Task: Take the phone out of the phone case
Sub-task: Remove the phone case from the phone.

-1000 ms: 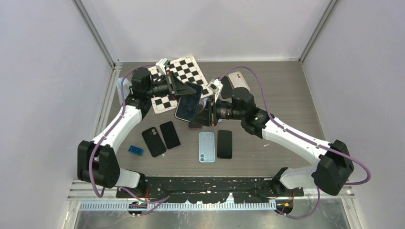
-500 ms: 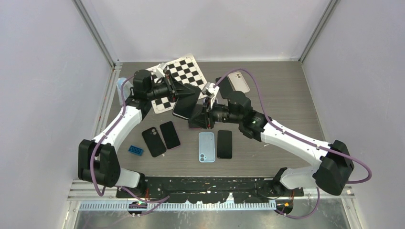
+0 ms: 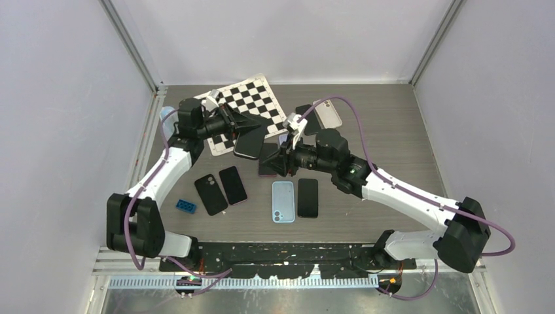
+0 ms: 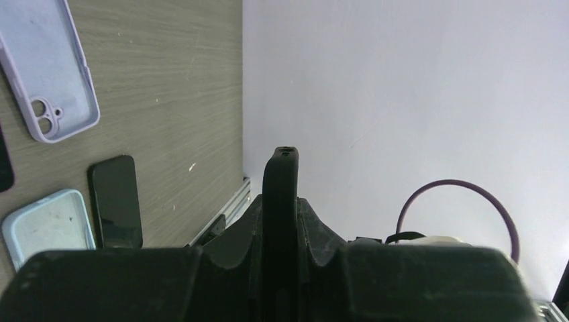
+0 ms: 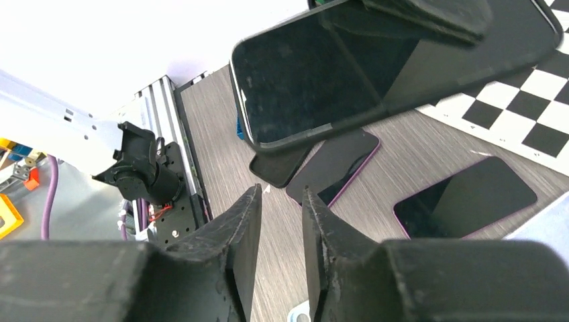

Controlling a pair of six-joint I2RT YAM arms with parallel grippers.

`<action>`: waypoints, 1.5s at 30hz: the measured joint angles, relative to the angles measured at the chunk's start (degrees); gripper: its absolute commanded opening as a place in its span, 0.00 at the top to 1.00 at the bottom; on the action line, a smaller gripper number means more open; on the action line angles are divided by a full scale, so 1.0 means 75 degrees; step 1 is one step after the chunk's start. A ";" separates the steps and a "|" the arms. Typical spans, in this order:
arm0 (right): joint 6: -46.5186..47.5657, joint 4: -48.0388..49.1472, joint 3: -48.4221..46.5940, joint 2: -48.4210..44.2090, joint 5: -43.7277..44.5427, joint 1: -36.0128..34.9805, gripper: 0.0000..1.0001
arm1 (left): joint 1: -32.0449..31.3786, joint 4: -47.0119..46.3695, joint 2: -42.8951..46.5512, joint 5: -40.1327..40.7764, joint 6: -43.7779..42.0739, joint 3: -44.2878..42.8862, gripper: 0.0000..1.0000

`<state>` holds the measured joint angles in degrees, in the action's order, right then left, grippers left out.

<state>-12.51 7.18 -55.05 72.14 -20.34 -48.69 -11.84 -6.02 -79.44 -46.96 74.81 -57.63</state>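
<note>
Underneath me lies a dark grey wood-grain table [image 3: 393, 131], boxed in by pale walls [image 3: 65, 131] with aluminium posts [image 3: 134, 46] at the back corners. A checkerboard sheet [image 3: 252, 98] lies flat at the back left.

My left gripper [image 4: 280, 218] is clamped on the phone [image 5: 305, 87], which sits in its dark phone case [image 4: 280, 174] and hangs in the air over the near edge of the checkerboard sheet. Its screen shows in my right wrist view. From my left wrist I see it only edge-on, and my own fingers cover its lower end. My right gripper [image 5: 280, 201] is just beside it, fingers parted by a narrow gap with nothing between them. From above, my right wrist hides those fingertips, and I cannot tell whether they touch the phone case.

Directly below my right gripper lies a purple-edged handset [image 3: 267, 162], half covered by it.

Nearer my bases, a black case [image 3: 210, 194] and a pink-edged handset [image 3: 233, 185] lie side by side, with a blue brick [image 3: 185, 206] just left of them. A light blue case [image 3: 283, 201] lies beside a black handset [image 3: 307, 197].

At the back right, a pale case [image 3: 328, 112] lies against a dark handset [image 3: 304, 118], and my purple cable [image 3: 357, 124] loops around them.
</note>
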 measured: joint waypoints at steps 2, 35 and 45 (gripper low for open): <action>-0.0239 0.0015 0.0128 -0.0122 0.0015 0.0114 0.50 | 0.0192 -0.0152 0.0082 0.0006 0.0023 0.0119 1.00; -0.4721 0.4351 0.0420 0.1291 -0.2535 0.0530 0.51 | 0.0522 -0.2177 0.1920 -0.0545 -0.1769 0.0361 1.00; -0.4030 0.3637 -0.0032 0.1437 -0.2340 0.0411 0.71 | 0.0527 -0.2346 0.1894 -0.0609 -0.1440 0.0361 1.00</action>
<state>-42.74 34.46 -55.29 82.91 -37.89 -45.60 -7.88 -23.62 -65.23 -51.53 64.01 -54.92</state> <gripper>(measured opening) 0.324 0.162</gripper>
